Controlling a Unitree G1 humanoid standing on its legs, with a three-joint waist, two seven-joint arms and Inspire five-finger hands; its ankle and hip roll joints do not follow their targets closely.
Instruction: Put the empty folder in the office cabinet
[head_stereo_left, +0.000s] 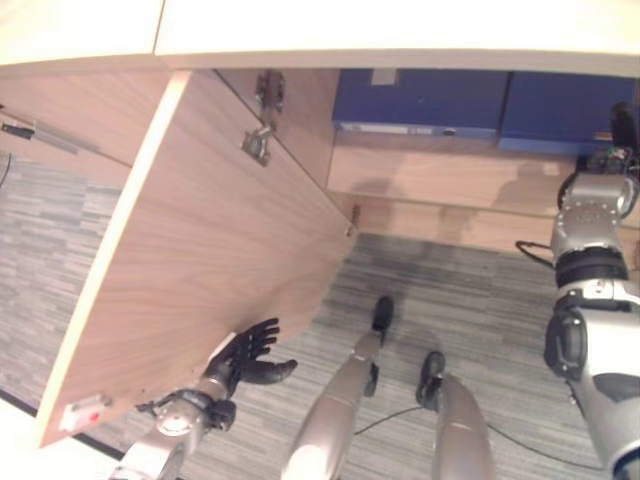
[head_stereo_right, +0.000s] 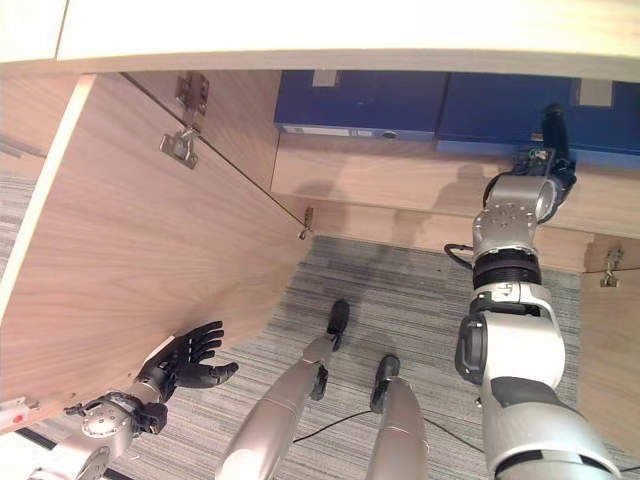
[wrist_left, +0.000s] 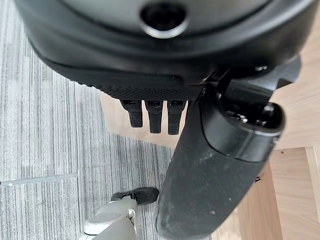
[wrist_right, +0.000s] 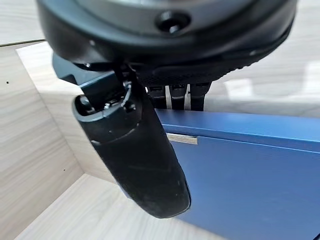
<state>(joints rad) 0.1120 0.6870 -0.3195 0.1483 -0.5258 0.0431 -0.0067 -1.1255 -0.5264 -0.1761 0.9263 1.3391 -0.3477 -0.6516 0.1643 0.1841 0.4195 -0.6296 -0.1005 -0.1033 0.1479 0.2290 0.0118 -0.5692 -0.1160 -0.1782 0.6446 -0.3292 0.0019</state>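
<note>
Two blue folders lie side by side on the open cabinet's shelf (head_stereo_left: 440, 178). My right hand (head_stereo_right: 553, 135) reaches into the cabinet and rests against the right-hand blue folder (head_stereo_right: 500, 118), also in the right wrist view (wrist_right: 240, 175). Its fingers (wrist_right: 172, 95) point straight across the folder's top edge, thumb (wrist_right: 135, 155) straight beside them, open. The other blue folder (head_stereo_left: 420, 100) lies to its left. My left hand (head_stereo_left: 245, 350) is low at the left, open, fingers spread against the inner face of the cabinet door (head_stereo_left: 200, 250).
The wooden door stands swung wide open at the left, its hinge (head_stereo_left: 262, 135) near the top. A light worktop (head_stereo_left: 400, 30) overhangs the cabinet. Grey striped carpet (head_stereo_left: 470, 300) covers the floor before it.
</note>
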